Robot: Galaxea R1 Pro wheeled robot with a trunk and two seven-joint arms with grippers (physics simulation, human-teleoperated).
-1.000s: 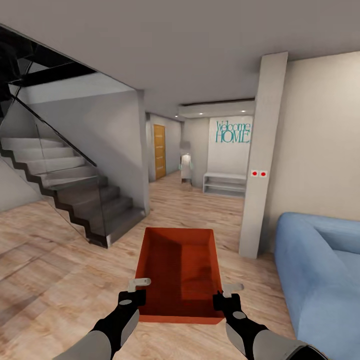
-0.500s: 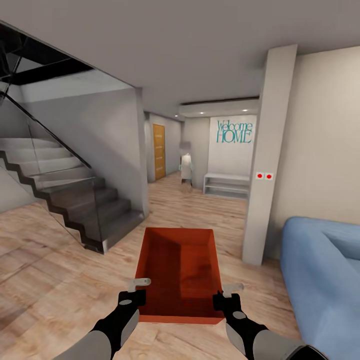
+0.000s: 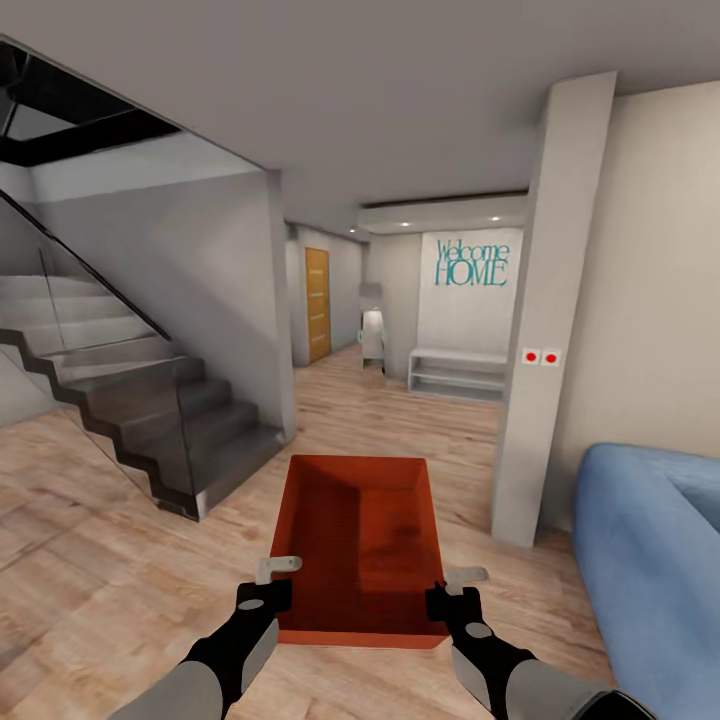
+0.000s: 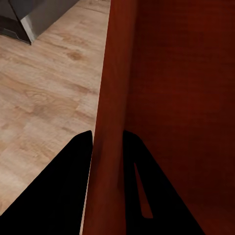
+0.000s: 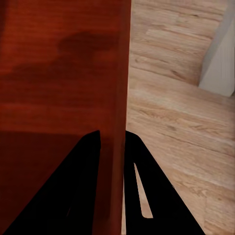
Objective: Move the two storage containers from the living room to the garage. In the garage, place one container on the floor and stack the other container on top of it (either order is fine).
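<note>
One orange-red open-top storage container (image 3: 362, 545) hangs in front of me above the light wood-plank floor, carried level between both arms. My left gripper (image 3: 268, 590) is shut on its left wall (image 4: 108, 147), one finger on each side of the wall. Its right wall (image 5: 115, 147) is clamped the same way by my right gripper (image 3: 452, 598). The inner bottom (image 4: 186, 98) of the container is bare. No grey concrete floor is in view.
A dark staircase (image 3: 150, 420) with a glass balustrade rises at the left. A white pillar (image 3: 545, 330) stands right of centre, with a blue sofa (image 3: 650, 560) to the right of it. Ahead, a hallway leads past a wooden door (image 3: 318, 303) and a white bench (image 3: 455, 372).
The whole view has shifted: the pillar and sofa slide right and the staircase slides left, so I am rolling forward. Both grippers and the container keep their places in the picture.
</note>
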